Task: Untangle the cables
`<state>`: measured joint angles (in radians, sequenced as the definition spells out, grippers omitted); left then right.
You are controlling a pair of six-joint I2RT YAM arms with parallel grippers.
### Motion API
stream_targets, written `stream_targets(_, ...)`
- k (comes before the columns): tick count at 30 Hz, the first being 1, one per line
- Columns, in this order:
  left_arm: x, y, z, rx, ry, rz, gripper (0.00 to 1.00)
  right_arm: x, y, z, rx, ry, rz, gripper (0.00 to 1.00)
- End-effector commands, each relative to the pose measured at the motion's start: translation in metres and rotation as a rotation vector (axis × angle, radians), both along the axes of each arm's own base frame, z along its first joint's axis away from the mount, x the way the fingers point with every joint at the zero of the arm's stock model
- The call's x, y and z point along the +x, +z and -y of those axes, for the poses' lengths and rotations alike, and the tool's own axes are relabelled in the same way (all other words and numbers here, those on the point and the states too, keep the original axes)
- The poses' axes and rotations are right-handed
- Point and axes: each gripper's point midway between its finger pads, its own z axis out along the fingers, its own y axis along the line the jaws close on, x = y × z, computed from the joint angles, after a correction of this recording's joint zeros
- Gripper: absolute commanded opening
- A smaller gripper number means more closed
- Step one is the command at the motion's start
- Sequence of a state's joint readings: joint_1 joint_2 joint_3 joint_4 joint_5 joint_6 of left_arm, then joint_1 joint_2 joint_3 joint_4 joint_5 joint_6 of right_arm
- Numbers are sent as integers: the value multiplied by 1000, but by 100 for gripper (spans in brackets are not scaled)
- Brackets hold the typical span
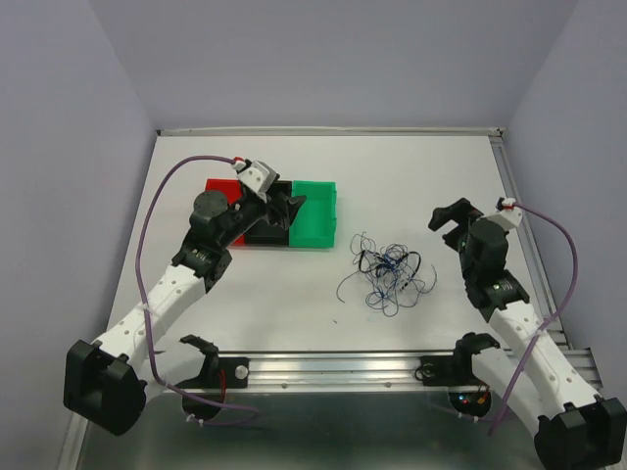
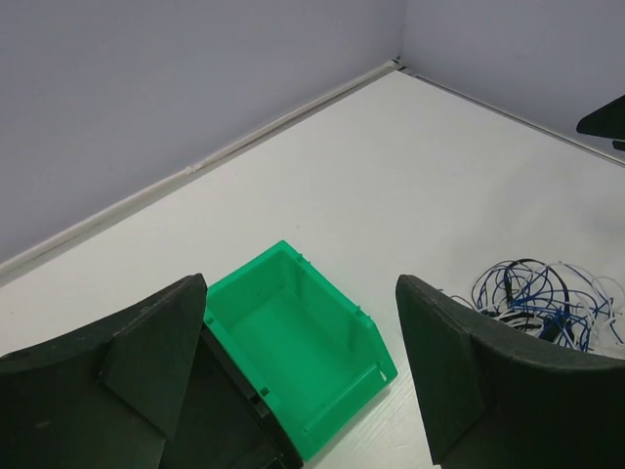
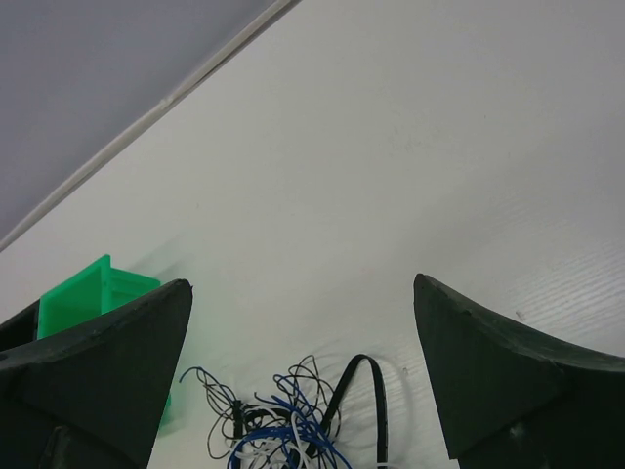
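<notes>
Tangle of hair-thin black, dark blue and white cables (image 1: 387, 274) lies in one loose clump on the white table (image 1: 421, 176). It sits right of centre between the two arms, near the bin row but apart from it.

The left end effector (image 1: 282, 210) hovers over the bins with its fingers spread wide and nothing between them. The right end effector (image 1: 448, 217) hangs just right of the clump, also wide open and empty (its wrist view shows the clump low between the fingers, untouched).

Step in hand, as I judge it, is the first reach into the pile, not yet begun. To do it well:
- Pick one loop at the clump's outer edge, not the dense middle.
- Come down low, since wires this thin need the fingers closing almost fully to catch.
- Pin the rest with the other arm, then draw the strand outward slowly.
- Pulling fast or grabbing several strands would likely drag the whole clump or tighten the knots.

Containers, three in a row touching side by side:
- Green plastic open-top bin (image 1: 315, 211) at the right end is empty (the left wrist view shows its bare floor).
- Black bin (image 1: 266, 238) in the middle is mostly hidden under the left end effector, so I cannot tell its contents.
- Red bin (image 1: 221, 186) at the left end is mostly behind the arm, so I cannot tell there either.
</notes>
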<state>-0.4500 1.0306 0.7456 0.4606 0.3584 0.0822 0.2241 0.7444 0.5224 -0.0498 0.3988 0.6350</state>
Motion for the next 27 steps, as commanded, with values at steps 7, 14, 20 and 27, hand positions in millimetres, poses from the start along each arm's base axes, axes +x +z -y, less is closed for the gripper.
stream_targets(7, 0, 11, 3, -10, -17, 58, 89, 10, -8, -41, -77, 271, -43, 100)
stream_targets(14, 3, 7, 4, 0, -20, 47, 89, 20, -41, -86, -101, 499, -211, 82)
stream_targets(20, 2, 6, 7, 7, -34, 44, 89, 21, -71, -102, -225, 485, -378, 81)
stream_targets(27, 3, 5, 8, 12, -37, 38, 89, 13, -62, -100, -225, 485, -386, 77)
